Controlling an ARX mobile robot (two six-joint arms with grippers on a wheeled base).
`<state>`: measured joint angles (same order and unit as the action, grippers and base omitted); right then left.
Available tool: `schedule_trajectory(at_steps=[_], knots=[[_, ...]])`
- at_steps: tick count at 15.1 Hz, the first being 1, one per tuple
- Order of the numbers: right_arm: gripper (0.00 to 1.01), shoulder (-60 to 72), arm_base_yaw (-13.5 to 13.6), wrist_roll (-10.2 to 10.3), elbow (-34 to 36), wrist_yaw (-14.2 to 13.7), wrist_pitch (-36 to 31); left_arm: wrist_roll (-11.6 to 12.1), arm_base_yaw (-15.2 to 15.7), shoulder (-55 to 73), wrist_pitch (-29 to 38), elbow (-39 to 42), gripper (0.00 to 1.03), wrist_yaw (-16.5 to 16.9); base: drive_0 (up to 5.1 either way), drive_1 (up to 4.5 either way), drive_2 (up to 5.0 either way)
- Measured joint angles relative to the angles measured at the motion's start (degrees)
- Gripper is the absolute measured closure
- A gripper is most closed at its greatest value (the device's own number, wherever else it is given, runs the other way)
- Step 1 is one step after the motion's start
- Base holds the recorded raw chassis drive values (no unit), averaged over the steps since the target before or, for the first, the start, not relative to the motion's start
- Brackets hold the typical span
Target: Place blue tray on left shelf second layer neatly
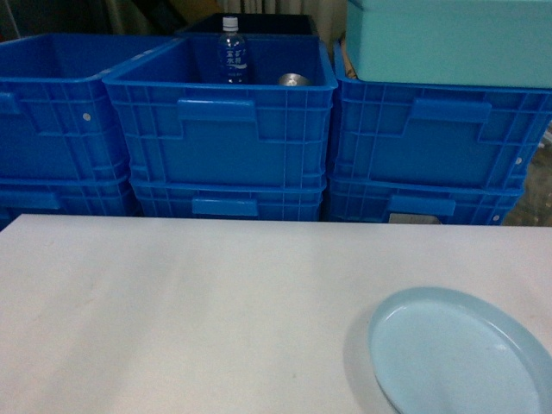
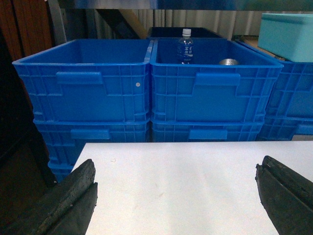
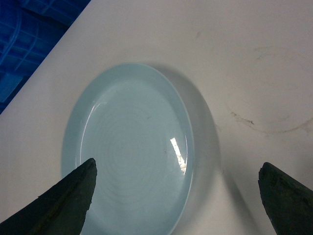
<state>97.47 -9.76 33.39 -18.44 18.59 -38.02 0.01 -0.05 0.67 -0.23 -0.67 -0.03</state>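
Note:
The blue tray (image 1: pixel 461 358) is a round, pale-blue, glossy dish lying flat on the white table (image 1: pixel 172 302) at the front right. In the right wrist view the blue tray (image 3: pixel 129 147) lies below my right gripper (image 3: pixel 178 164), which is open. Its left finger (image 3: pixel 63 200) hangs over the tray and its right finger (image 3: pixel 286 196) over bare table. My left gripper (image 2: pixel 177 164) is open above the table's left part, holding nothing. Dark and brown things and a curtain show above the crates; where the shelf layer is I cannot tell. Neither gripper shows in the head view.
Stacked dark-blue crates (image 1: pixel 220 121) stand in a row right behind the table's far edge. The middle one holds a water bottle (image 1: pixel 231 52) and a metal can (image 1: pixel 293 79). A turquoise box (image 1: pixel 448 39) sits on the right crate stack (image 1: pixel 431 138).

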Motion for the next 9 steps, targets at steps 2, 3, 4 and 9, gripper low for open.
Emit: schedule_trajectory(at_steps=[2,3,4,9], knots=[[0.03,2.8,1.7,0.5,0.0,-0.8,-2.9,0.0,0.0,0.0,0.0,0.0,0.05,0.0,0.0,0.00,0.0],[0.03,4.2,3.1,1.3,-0.3,-1.5,-3.7,0.0,0.0,0.0,0.0,0.0,0.05,0.0,0.0,0.00,0.0],[0.03,5.7,4.7,2.3,-0.8,-2.8,-4.3,0.0,0.0,0.0,0.0,0.0,0.05,0.0,0.0,0.00,0.0],[0.03,10.2,10.9,7.1,-3.3,-8.3,-6.0,0.0,0.0,0.0,0.0,0.0,0.05,0.0,0.0,0.00,0.0]])
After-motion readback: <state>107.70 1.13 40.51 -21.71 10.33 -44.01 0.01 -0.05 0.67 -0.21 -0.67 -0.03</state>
